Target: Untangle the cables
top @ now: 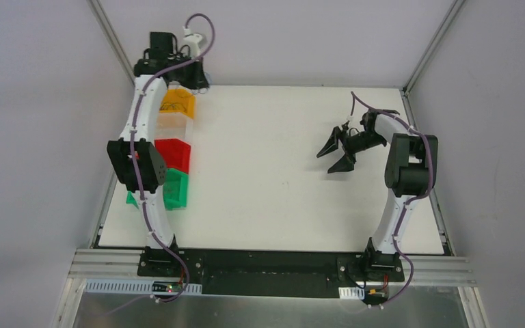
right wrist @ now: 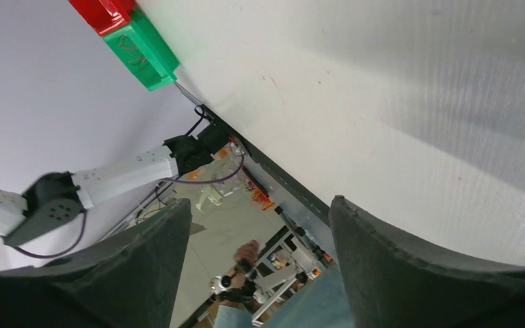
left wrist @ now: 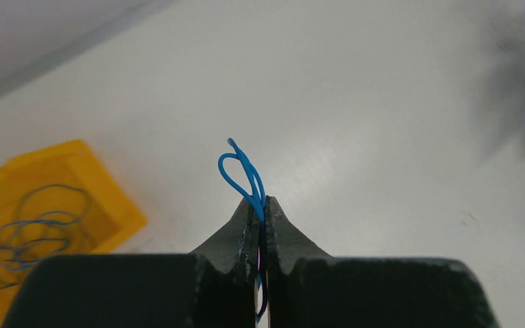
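Note:
In the left wrist view my left gripper (left wrist: 261,201) is shut on a thin blue cable (left wrist: 241,174). Its looped end sticks out above the fingertips, and more of it runs down between the jaws. A pink glint shows deep in the gap. A yellow bin (left wrist: 102,198) to the left holds several thin bluish cables (left wrist: 37,225) in loose loops. In the top view the left gripper (top: 195,76) is at the table's far left corner, by the yellow bin (top: 178,102); the cable shows faintly there. My right gripper (top: 325,162) is open and empty over the right middle of the table, and also shows in its wrist view (right wrist: 260,201).
A row of bins runs along the left edge: yellow, a clear one (top: 174,124), red (top: 176,154) and green (top: 175,190). The red bin (right wrist: 102,10) and green bin (right wrist: 140,48) also show in the right wrist view. The left arm lies over the bins' left side.

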Controlling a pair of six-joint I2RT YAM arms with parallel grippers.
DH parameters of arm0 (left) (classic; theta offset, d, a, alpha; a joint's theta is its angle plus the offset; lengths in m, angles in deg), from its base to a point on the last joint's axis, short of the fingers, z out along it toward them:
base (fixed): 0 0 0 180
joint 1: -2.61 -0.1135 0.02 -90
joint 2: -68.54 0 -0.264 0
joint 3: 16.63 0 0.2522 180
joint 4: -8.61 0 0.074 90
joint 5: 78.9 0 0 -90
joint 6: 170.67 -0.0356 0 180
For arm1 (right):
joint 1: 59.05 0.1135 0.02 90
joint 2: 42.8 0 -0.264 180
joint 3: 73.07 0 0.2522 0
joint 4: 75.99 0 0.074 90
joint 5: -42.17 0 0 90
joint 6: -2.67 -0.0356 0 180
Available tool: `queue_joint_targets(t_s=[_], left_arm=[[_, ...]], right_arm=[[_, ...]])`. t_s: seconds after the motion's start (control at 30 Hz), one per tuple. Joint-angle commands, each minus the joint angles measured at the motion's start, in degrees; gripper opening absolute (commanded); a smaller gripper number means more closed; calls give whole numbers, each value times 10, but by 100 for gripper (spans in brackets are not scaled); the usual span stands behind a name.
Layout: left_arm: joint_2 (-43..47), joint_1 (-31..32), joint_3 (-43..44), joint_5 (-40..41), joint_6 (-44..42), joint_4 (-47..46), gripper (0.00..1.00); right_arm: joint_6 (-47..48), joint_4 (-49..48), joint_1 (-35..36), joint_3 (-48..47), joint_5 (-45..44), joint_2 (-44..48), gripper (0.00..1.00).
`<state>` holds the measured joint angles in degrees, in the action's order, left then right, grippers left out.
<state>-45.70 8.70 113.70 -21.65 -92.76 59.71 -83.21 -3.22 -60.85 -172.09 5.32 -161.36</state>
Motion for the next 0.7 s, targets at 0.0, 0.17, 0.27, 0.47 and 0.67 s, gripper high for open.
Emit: queue_joint_targets(t_s=[0.0,0.17,0.27,0.47,0.67], left_arm=[[-97,-95,165,-51,-73,132,0],[-206,-142,300,-16,-127,124,0],[-224,-158,273,15,-132,38,0],[-265,-188,268,-15,-111,-37,0],[-276,-191,258,-37,-122,-38,8]], right_arm=[[19,11,7,9,-31,63,79],[15,5,7,20,-29,68,79],[17,5,7,27,-35,72,79],[21,5,7,35,-52,77,78],[21,5,7,41,-56,80,78]])
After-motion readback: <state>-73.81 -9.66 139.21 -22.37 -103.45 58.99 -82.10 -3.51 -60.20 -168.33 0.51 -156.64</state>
